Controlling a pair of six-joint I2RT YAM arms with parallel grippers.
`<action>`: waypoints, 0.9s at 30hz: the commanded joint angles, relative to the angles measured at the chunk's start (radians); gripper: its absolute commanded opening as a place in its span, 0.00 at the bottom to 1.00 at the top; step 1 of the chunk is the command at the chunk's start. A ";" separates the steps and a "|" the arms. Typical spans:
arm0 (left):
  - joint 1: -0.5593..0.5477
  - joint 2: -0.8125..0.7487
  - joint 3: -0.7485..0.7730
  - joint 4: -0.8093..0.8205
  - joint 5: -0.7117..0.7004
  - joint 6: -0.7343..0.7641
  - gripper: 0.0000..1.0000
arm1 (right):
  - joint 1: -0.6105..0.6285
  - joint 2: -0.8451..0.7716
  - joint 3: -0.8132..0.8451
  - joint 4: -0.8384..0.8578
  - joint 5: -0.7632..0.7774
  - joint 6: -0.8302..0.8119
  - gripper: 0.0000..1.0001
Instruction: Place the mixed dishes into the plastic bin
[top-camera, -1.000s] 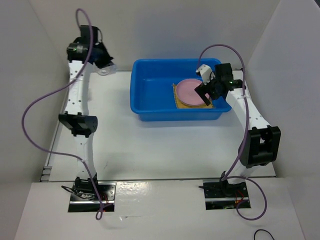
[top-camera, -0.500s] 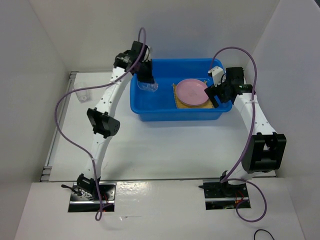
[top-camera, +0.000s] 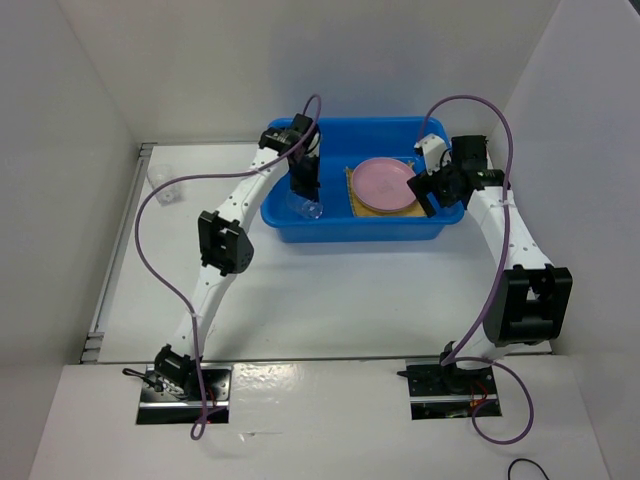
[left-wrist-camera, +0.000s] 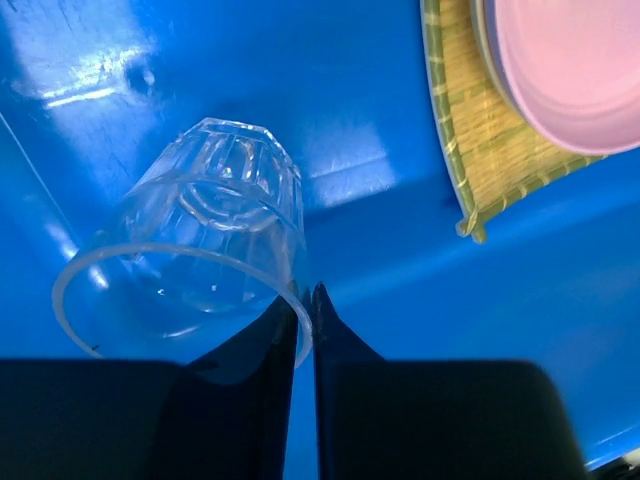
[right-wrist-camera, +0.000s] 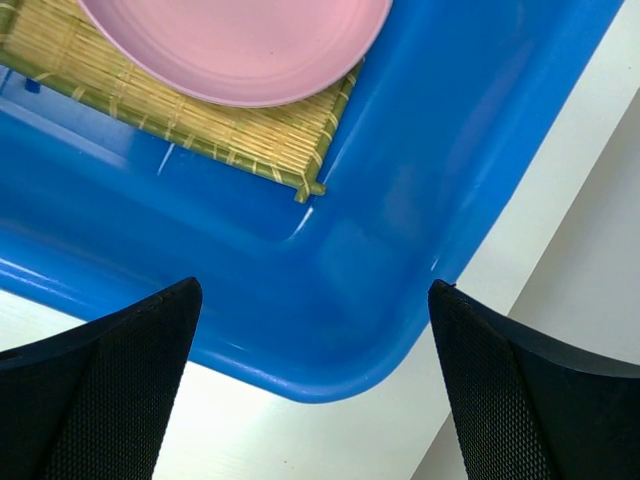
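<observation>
While left pincer (left-wrist-camera: 305, 302) pinches glass cup (left-wrist-camera: 215, 230) rim, inside blue bin (left-wrist-camera: 380, 100) — right pincer (right-wrist-camera: 315, 290) spread, above bin corner.

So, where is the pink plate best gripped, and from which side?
Probably its rim, from above, on the side toward the middle of the bin: the pink plate lies flat on the bamboo mat, so only the edge can be pinched.

Blue plastic bin (top-camera: 350, 229), dishes partly in.
Pink plate (top-camera: 383, 184) flat on bamboo mat (right-wrist-camera: 200, 130) at bin's right end; glass cup (left-wrist-camera: 200, 250) tilted inside left; second cup (top-camera: 163, 186) outside, well left.
</observation>
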 joint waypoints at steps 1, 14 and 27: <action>-0.002 -0.007 0.031 -0.032 0.016 0.010 0.23 | -0.004 -0.014 0.005 0.010 -0.045 -0.001 0.98; 0.135 -0.174 0.326 -0.021 -0.223 -0.099 1.00 | 0.027 0.075 0.257 0.001 -0.143 0.008 0.98; 0.599 0.002 0.335 -0.008 -0.177 -0.123 1.00 | 0.130 0.129 0.338 -0.096 -0.241 -0.048 0.98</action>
